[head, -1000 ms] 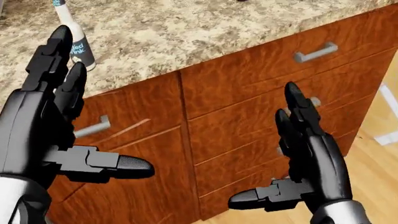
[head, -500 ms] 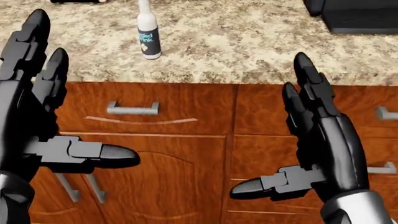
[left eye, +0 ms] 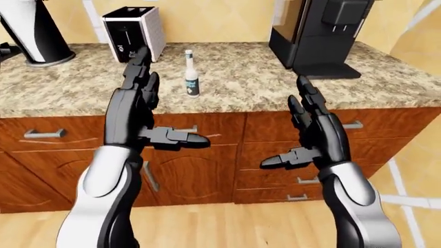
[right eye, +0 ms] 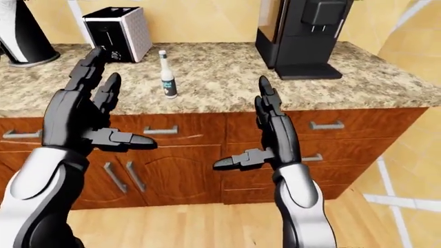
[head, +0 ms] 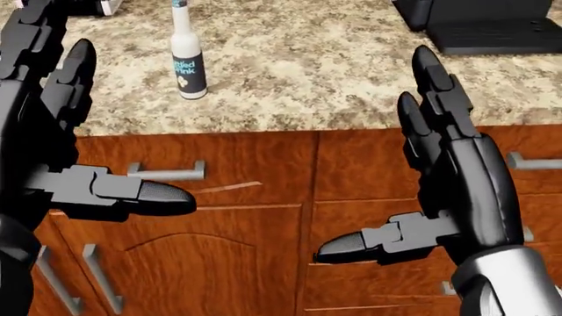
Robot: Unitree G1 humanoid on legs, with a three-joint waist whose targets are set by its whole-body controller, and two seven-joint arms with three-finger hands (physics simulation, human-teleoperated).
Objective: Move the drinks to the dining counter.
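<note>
A small white bottle with a dark label (head: pixel 187 62) stands upright on the speckled granite counter (head: pixel 334 72); it also shows as the bottle (right eye: pixel 167 81) in the right-eye view. My left hand (head: pixel 84 125) is raised at the left of the head view, fingers spread and empty, below and left of the bottle. My right hand (head: pixel 408 178) is raised at the right, also open and empty, well right of the bottle. Neither hand touches anything.
A toaster (right eye: pixel 117 32) stands behind the bottle at the left, a black coffee machine (right eye: pixel 300 36) at the right, and a black-and-white appliance (left eye: pixel 34 31) at the far left. Wooden drawers and cabinet doors (head: pixel 237 217) with metal handles run under the counter. Wood floor lies below.
The camera has swung and settled square to the counter; the bottle has shifted slightly left and down in the head view. Both hands stay raised and open.
</note>
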